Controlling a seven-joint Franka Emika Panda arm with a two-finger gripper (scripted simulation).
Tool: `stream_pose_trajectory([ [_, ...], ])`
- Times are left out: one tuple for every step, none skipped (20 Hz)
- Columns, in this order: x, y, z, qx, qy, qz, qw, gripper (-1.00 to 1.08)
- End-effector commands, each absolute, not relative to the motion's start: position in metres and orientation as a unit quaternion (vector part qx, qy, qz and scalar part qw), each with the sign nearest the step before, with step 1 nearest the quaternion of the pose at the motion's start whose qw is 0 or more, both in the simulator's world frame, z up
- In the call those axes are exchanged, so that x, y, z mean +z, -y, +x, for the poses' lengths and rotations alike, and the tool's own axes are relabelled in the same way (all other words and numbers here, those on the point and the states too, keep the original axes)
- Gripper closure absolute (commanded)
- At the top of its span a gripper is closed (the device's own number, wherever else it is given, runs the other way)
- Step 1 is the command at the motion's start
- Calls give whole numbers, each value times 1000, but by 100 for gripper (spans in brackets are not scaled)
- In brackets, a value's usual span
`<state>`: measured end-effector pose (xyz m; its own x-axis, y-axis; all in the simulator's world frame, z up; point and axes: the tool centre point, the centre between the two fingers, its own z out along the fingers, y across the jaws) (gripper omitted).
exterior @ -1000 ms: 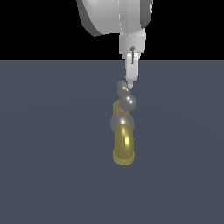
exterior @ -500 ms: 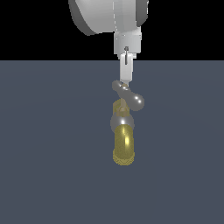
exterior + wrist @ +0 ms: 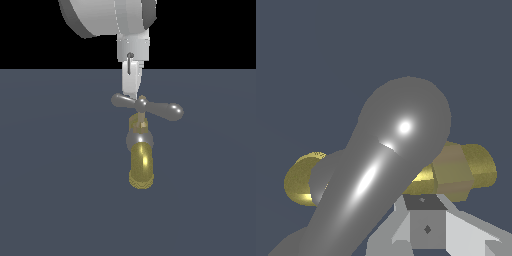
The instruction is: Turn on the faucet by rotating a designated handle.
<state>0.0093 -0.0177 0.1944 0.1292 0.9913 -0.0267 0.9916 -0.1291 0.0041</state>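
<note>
Surface (image 3: pixel 50 200): plain slate-grey | backdrop: black | gripper (image 3: pixel 131 92): at handle (image 3: pixel 150 106), opening unclear

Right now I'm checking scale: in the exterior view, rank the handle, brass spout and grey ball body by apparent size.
1. handle, widest across
2. brass spout
3. grey ball body, smallest
</note>
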Motion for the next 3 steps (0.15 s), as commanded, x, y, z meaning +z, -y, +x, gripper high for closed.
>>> stream_pose_trajectory([
  [197,-50,2,-1,-693,721,1,108],
  [197,-55,0,0,-694,720,0,108],
  [197,-55,0,0,-694,720,0,108],
])
